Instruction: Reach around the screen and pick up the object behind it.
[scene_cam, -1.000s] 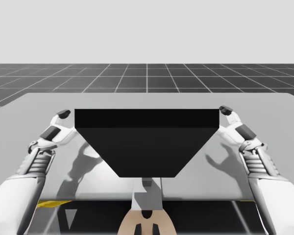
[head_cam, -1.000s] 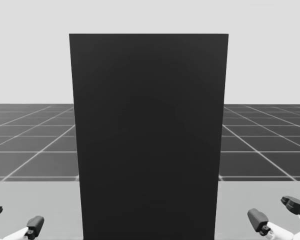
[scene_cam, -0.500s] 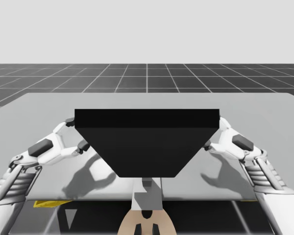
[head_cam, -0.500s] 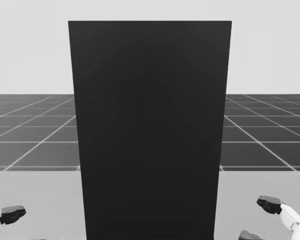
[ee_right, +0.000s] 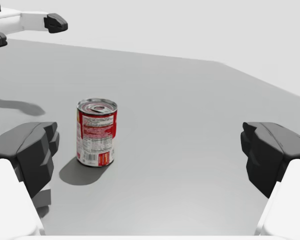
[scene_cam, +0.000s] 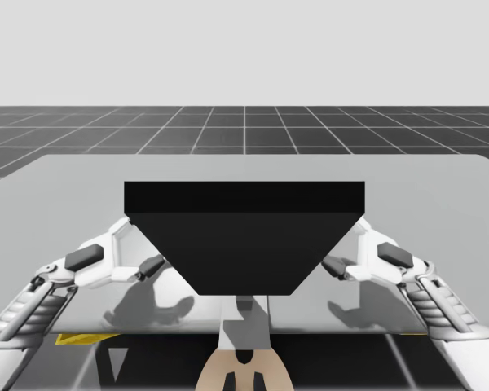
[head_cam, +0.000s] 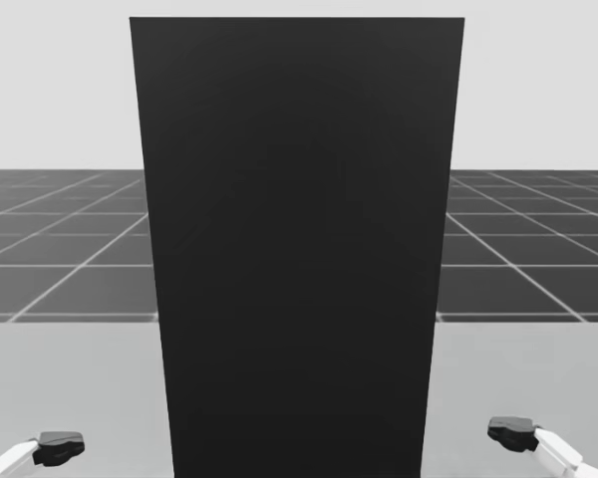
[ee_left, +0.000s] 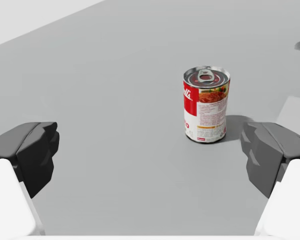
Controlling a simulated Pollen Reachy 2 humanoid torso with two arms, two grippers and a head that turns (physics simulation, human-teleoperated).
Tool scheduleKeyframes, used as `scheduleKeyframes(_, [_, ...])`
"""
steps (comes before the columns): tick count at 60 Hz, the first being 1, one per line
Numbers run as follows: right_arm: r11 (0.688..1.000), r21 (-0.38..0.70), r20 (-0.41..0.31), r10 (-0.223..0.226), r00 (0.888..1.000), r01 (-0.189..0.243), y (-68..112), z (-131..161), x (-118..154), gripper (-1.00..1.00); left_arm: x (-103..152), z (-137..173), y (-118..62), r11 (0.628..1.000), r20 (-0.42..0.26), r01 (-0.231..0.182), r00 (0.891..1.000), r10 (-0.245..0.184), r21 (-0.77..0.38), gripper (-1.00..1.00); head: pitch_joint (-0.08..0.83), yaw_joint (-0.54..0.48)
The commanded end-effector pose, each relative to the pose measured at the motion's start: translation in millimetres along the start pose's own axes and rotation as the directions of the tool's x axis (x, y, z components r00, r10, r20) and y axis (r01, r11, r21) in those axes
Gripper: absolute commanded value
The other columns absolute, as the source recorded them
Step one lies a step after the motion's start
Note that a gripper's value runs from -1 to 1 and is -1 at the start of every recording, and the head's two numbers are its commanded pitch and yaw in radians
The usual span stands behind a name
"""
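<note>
Red can [ee_left: 206, 105] upright behind the screen [scene_cam: 244, 236] — so your left gripper [ee_left: 150, 150] and right gripper [ee_right: 149, 150] flank it, jaws spread.

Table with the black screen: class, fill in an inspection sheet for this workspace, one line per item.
Surface: grey table, smooth and flat.
Job's things: black screen upright at mid-table; red-and-white can standing upright on the table.
Clutter: nothing seen.
Grippers: left gripper open, can ahead of it, untouched; right gripper open, can ahead of it, untouched.
Cables: nothing seen.
Surroundings: dark grid floor, plain pale backdrop.
</note>
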Motion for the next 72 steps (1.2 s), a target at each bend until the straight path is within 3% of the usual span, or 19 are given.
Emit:
scheduleKeyframes(1, [0.999, 0.033, -0.029, -0.013, 1.000, 0.014, 1.0, -2.9, -9.5, -1.00, -8.4, -19.8, 4.0, 0.999, -0.050, -0.017, 0.999, 0.015, -0.043, -1.00, 0.131, 0.00])
scheduleKeyframes(17, [0.999, 0.038, -0.024, -0.009, 1.000, 0.010, 2.6, -4.2, -13.8, -1.00, -19.4, -72.4, 10.3, 0.997, -0.114, -0.022, 0.993, 0.014, -0.068, -1.00, 0.140, 0.00])
scheduleKeyframes(34, [0.999, 0.046, -0.022, -0.006, 1.000, 0.007, 3.4, -3.1, -18.1, -1.00, -31.1, -129.2, -8.5, 0.987, -0.169, -0.026, 0.986, -0.001, -0.161, -1.00, 0.150, -0.01])
scheduleKeyframes(45, [0.999, 0.050, -0.021, 0.000, 1.000, 0.001, 4.1, -1.7, -18.6, -1.00, -34.6, -155.0, -10.0, 0.982, -0.184, -0.030, 0.983, -0.004, -0.185, -1.00, 0.157, -0.01])
scheduleKeyframes(57, [0.998, 0.059, -0.025, 0.007, 1.000, -0.006, 6.1, -2.1, -20.2, -1.00, -42.1, -183.3, -8.3, 0.977, -0.192, -0.067, 0.981, 0.027, -0.201, -1.00, 0.168, -0.02])
scheduleKeyframes(72, [0.998, 0.064, -0.023, 0.013, 1.000, -0.012, 7.4, 0.3, -21.5, -1.00, -58.6, -217.8, -15.7, 0.964, -0.231, -0.119, 0.971, 0.063, -0.237, -1.00, 0.185, -0.03])
